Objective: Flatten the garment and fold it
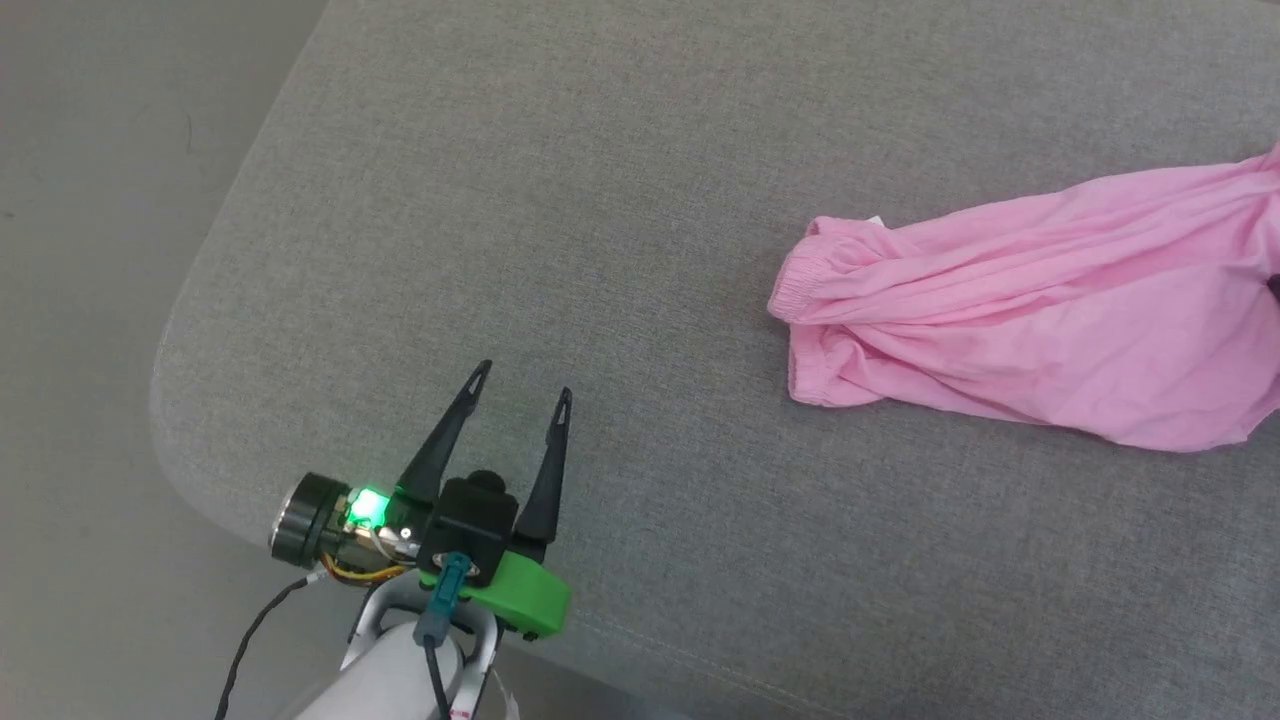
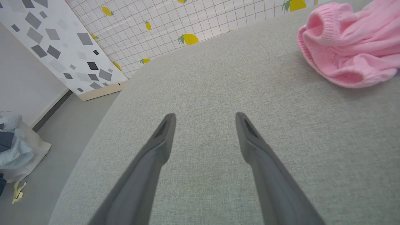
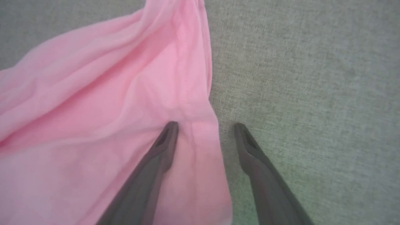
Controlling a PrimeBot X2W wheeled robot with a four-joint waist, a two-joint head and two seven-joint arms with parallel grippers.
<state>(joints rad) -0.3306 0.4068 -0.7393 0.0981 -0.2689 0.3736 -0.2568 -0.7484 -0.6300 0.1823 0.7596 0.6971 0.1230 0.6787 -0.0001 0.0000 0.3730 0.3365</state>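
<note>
The garment (image 1: 1030,320) lies bunched into a long twisted roll at 3 o'clock on the grey cushion (image 1: 600,200), with its gathered waistband end pointing toward 9 o'clock. The left gripper (image 1: 525,380) hovers at 7 o'clock over bare cushion, well apart from the cloth, with its fingers spread and nothing between them. In the left wrist view the waistband sits off at 2 o'clock. The right gripper (image 3: 205,125) is also spread wide and straddles a stitched edge of the garment, with one finger over pink fabric and the other over grey cushion. The main risk is a poor pinch. If the fingers close there, they may catch only the top layer, or a fold of several layers, or slip off the thin edge altogether. A pull from that one end, with the waistband free, would likely drag the whole roll along the cushion rather than spread it, and could tighten the twist. The left gripper has a long reach to the waistband and might snag the elastic gathers. Much is uncertain. The garment's 3 o'clock end is cut off by the head view's border, and the leg openings cannot be told apart in the folds. How many layers lie under the right finger is hidden, and whether that finger touches the cloth is unclear. A white speck at the waistband's 12 o'clock may be a tag.
</note>
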